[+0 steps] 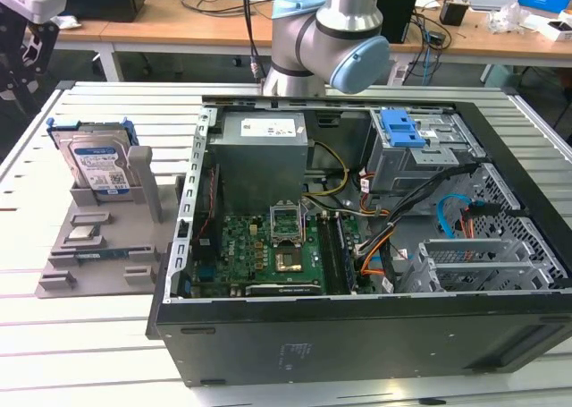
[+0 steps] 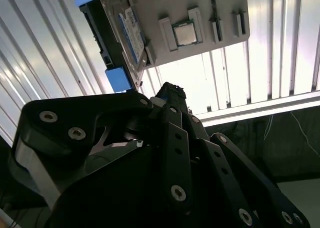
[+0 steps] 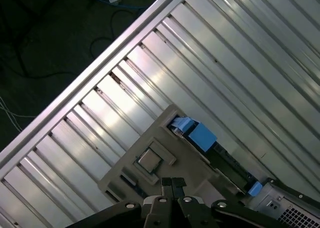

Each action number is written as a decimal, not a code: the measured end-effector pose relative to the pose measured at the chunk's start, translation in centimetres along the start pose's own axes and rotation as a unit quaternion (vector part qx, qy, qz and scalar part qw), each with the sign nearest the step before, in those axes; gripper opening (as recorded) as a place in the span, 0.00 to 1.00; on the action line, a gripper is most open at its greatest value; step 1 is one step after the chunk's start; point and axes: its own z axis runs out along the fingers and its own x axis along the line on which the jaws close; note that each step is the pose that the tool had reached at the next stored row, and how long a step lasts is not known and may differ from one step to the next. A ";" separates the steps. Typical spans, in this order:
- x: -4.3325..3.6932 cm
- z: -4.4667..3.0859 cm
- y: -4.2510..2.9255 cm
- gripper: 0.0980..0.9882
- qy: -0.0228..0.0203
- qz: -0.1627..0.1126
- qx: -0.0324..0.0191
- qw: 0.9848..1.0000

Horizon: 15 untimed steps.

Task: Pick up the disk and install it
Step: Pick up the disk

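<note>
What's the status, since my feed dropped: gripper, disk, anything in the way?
Gripper over grey holder, fingers shut, empty. Disk standing upright in it, not gripped. Nothing between them.

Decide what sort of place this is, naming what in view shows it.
Probably a robotics lab or workshop: a robot arm at a slatted metal table bearing an opened computer case, with cluttered wooden desks behind.

I can read no print here. In the exterior view a white-and-blue label [image 1: 92, 164] stands on the disk [image 1: 82, 140] at the exterior view's left, a white sticker [image 1: 273, 128] on the grey power supply [image 1: 259, 165] upper middle, and a small pale mark on the case [image 1: 375, 335] front, low in frame
</note>
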 end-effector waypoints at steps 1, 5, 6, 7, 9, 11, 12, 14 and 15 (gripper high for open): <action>0.00 0.00 0.00 0.01 0.000 -0.006 0.000 1.000; 0.00 0.00 0.00 0.01 0.001 -0.027 -0.001 1.000; 0.00 0.00 0.00 0.01 0.001 -0.032 -0.001 0.999; 0.00 0.00 0.00 0.01 0.002 -0.035 -0.001 0.999; 0.00 0.00 0.00 0.01 0.002 -0.042 -0.001 0.999; 0.00 0.00 0.00 0.01 0.002 -0.048 -0.001 0.999; 0.00 0.00 0.00 0.01 0.002 -0.051 -0.001 0.999; 0.00 0.00 0.00 0.01 0.003 -0.061 -0.001 0.998; 0.00 0.00 0.00 0.01 0.003 -0.064 -0.002 0.998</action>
